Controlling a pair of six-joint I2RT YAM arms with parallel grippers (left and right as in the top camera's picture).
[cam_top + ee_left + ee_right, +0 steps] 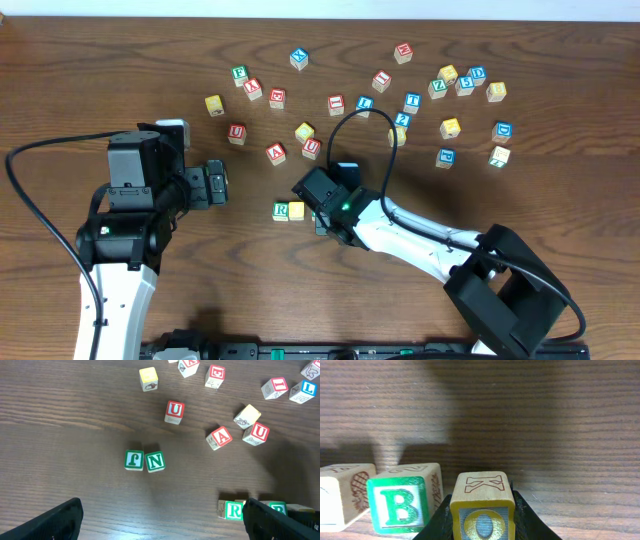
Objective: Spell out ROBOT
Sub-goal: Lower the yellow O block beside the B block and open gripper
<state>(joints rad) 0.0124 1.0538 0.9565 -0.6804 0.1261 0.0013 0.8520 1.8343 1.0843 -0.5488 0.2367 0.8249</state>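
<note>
The right gripper is clamped on the O block, down near the table, just right of the B block in the near row that starts with the R block. If the O block lands crooked or brushes B, the row could be knocked out of line, since smooth painted wooden cubes likely slide easily on polished wood grain. The left gripper hangs spread and empty.
</note>
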